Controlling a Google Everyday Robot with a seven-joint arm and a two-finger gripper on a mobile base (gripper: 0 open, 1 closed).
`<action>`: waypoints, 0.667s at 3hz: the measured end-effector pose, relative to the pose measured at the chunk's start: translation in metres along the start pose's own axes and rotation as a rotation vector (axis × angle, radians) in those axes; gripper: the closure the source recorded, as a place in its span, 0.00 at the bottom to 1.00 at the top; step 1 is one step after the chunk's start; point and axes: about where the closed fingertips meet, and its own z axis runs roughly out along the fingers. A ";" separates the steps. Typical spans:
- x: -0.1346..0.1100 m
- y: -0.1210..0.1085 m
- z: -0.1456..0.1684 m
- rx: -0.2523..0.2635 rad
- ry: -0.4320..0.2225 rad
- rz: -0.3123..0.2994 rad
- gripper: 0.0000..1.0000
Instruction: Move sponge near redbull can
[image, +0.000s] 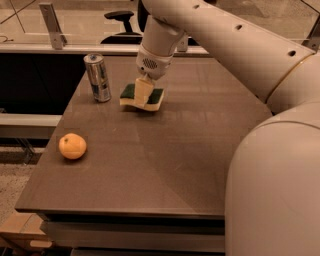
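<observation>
The sponge (155, 96), dark green on top with pale yellow foam below, is at the back middle of the table, just right of the redbull can. The redbull can (98, 77) is a slim silver can with blue patches, standing upright near the table's back left. My gripper (143, 91) reaches down from the arm above and is shut on the sponge, its pale finger across the sponge's middle. The sponge sits low, at or just above the tabletop; I cannot tell if it touches. A short gap separates sponge and can.
A round orange fruit (72, 146) lies near the table's left edge. The brown table (165, 165) ends at a front edge low in the view. My large pale arm (270, 165) fills the right side. A desk chair (120, 20) stands behind the table.
</observation>
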 end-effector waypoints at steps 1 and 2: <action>-0.004 -0.003 0.010 0.000 0.023 -0.010 1.00; -0.012 -0.002 0.015 0.001 0.045 -0.032 1.00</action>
